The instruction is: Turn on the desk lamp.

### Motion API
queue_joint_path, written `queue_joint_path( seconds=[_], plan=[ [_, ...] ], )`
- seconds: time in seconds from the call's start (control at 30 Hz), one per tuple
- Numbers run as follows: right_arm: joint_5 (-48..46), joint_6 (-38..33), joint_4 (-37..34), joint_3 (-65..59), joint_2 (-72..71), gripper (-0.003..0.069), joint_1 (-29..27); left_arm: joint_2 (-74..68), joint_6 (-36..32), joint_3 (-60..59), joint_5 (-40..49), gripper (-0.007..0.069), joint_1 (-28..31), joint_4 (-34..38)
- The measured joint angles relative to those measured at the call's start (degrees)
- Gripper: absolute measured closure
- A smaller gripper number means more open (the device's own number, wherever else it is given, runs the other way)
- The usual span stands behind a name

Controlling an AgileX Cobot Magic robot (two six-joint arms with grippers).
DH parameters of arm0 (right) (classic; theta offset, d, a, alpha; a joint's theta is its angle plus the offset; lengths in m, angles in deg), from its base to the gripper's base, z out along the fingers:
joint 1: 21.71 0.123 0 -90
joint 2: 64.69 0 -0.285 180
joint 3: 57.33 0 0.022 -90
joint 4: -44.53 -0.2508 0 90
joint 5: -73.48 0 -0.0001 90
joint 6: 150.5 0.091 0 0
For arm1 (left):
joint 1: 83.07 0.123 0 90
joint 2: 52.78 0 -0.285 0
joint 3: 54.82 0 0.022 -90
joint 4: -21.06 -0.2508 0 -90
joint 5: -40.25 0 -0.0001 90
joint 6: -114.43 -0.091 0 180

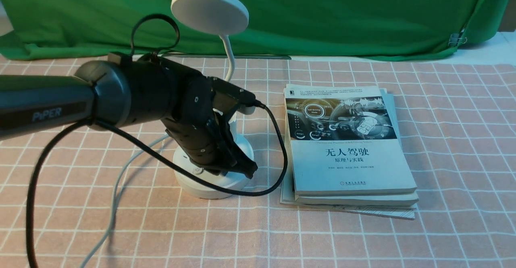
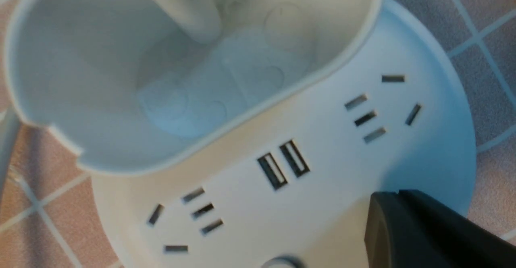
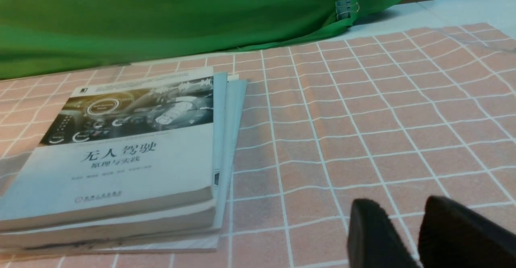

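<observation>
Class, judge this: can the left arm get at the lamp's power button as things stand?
Probably yes: the left end effector hovers over the base, and nothing visible blocks the button beside it.

Left arm reaches forward — its gripper [image 1: 248, 172] closed and angled down

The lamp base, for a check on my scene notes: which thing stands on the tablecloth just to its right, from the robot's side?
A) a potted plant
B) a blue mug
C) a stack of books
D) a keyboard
C: the front view shows a stack of books, a white-and-dark cover on top, lying on the checked tablecloth to the right of the round white lamp base.
</observation>
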Motion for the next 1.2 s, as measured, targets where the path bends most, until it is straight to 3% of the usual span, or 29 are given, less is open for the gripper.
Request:
queue_joint_path(
  seconds=[0.77, 0.97, 1.2],
  plan=[
    [0.0, 0.0, 0.0, 0.0, 0.0, 0.0418, 0.0, 1.0, 0.5, 0.5, 3.0, 0.0603, 0.0, 0.7],
    [0.0, 0.0, 0.0, 0.0, 0.0, 0.0418, 0.0, 13.9, 3.0, -1.4, 5.2, 0.0603, 0.0, 1.7],
    [0.0, 0.0, 0.0, 0.0, 0.0, 0.0418, 0.0, 35.2, 7.9, -14.0, 3.9, 0.0603, 0.0, 1.7]
  ],
)
